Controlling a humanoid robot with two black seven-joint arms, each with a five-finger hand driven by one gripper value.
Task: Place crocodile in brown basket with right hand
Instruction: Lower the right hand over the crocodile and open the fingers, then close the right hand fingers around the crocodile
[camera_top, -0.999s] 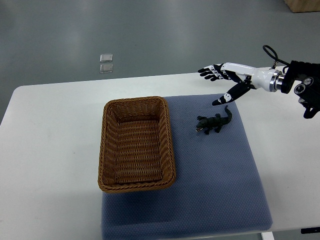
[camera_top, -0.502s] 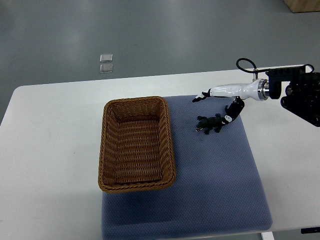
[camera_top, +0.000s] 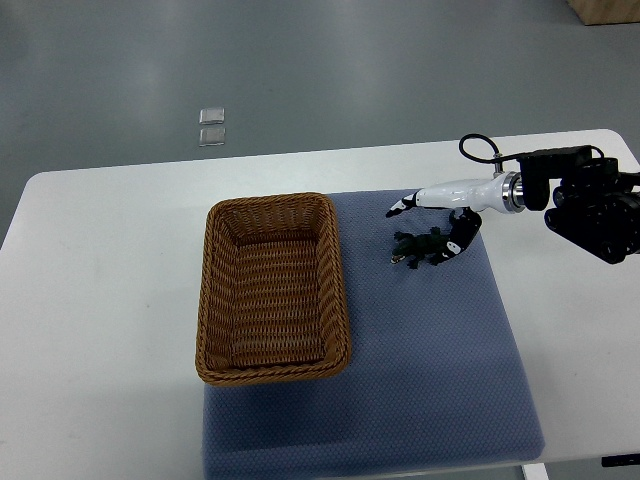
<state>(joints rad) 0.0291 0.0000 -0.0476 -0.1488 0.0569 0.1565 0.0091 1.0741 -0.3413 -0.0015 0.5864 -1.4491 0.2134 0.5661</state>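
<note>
Right robot hand (camera_top: 440, 199) hangs open astride the crocodile (camera_top: 420, 247), fingers one side and thumb the other, so closing would pinch it; contact seems likely but unclear. The crocodile lies on the mat (camera_top: 450, 350), near the basket (camera_top: 338, 285).

Robotics lab test bench, I'd say: plain white table (camera_top: 120, 300), blue mat (camera_top: 440, 380) laid on it, bare grey floor (camera_top: 350, 70) (two small square plates (camera_top: 212, 127) in it), robot's right hand (camera_top: 447, 192) with exposed cable loop (camera_top: 470, 139) at the wrist.
</note>
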